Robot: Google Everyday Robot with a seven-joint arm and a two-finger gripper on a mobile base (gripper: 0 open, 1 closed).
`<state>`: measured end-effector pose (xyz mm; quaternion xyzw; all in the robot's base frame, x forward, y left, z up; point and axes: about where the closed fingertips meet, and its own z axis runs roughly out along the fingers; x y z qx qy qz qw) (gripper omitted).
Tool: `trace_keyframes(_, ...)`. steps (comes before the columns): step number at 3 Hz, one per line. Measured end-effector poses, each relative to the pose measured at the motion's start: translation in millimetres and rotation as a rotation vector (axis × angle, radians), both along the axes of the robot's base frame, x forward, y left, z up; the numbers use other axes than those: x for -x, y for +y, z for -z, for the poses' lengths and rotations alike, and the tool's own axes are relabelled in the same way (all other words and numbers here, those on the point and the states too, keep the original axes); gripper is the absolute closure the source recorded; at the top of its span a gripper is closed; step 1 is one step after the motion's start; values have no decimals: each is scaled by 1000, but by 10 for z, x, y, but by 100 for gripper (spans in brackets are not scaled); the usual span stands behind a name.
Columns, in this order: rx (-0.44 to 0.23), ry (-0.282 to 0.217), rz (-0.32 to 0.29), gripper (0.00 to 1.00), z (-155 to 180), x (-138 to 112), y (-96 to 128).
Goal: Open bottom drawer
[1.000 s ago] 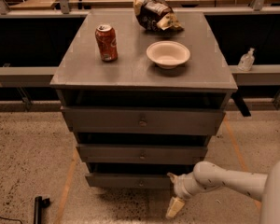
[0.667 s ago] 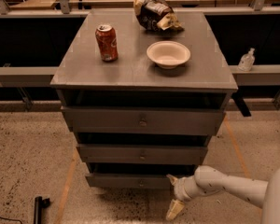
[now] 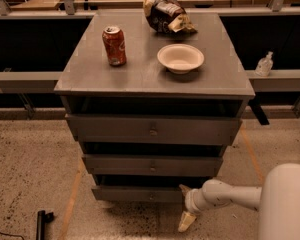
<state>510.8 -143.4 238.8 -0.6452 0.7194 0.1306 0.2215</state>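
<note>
**Asker:** What is happening at the cabinet right now?

**Describer:** A grey three-drawer cabinet (image 3: 140,76) is standing on a speckled floor. The bottom drawer (image 3: 135,194), lowest of the three, is sitting almost closed, with a dark gap showing above its front. The gripper (image 3: 184,205) is hovering low at that drawer's right end, near the floor. Its fingers are spread apart, one tip up by the drawer's corner and one hanging below it, and they are gripping nothing.

**Asker:** Is anything changing from a second ago?

**Describer:** Very little at the drawer. Its front is lying where it was, and the gripper is staying close to the same spot. The white arm (image 3: 232,195) behind it is folding in, and the robot's rounded bulk is filling more of the lower right corner.

**Asker:** What is that meaning for the task?

**Describer:** The pull is probably not starting yet; the robot seems to be closing in. The drawer's small knob (image 3: 151,196) is sitting left of the gripper, so the gripper is likely needing to shift left or catch the edge.

**Asker:** And on top?

**Describer:** A red soda can (image 3: 114,45), a white bowl (image 3: 180,58) and a crumpled snack bag (image 3: 166,15) are resting there, well apart from the gripper.
</note>
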Motion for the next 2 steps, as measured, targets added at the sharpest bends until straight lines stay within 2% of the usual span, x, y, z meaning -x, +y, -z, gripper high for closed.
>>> trace_keyframes(1, 65, -29, 16, 0, 163, -216, -92)
trace_keyframes(2, 104, -42, 22, 0, 289, -381, -163)
